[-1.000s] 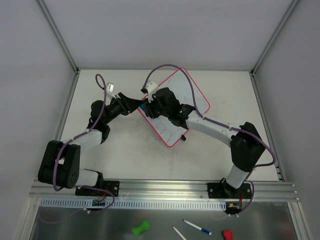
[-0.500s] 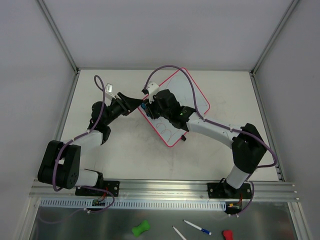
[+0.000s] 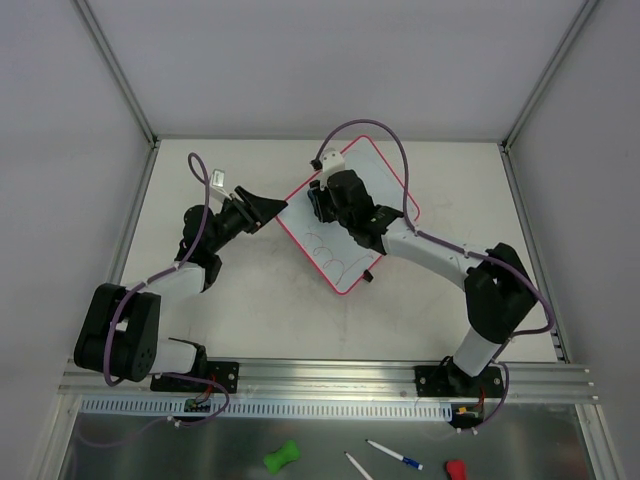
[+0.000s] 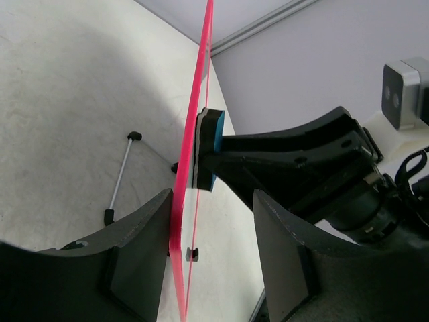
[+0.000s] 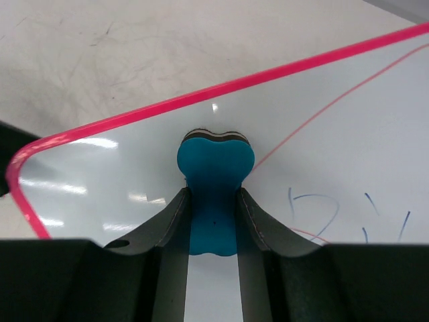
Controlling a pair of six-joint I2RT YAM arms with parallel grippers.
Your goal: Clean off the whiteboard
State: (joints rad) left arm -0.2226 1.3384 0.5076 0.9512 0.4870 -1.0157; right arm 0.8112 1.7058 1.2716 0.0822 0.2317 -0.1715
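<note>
Released, my left gripper straddles the left corner of the whiteboard, one finger just beside the pink rim and the other well off it, so nothing is pinched. The whiteboard stands turned like a diamond on legs above the table, toward the far side and between my two wrists. Further right, my right gripper is clenched on the blue eraser, whose dark felt face presses against the white surface close to that same corner. To wipe well, I judge that I should first nip the rim with the left fingers so that the sheet cannot skate. Then I should hold the felt flat, press evenly, and drag in overlapping passes toward the marks rather than dabbing. The patch left of the eraser looks bare apart from glare. To its right run a long thin red line and a few short blue strokes. From above, faint looping scribbles sit in the near half, so I reckon much of the work remains.
</note>
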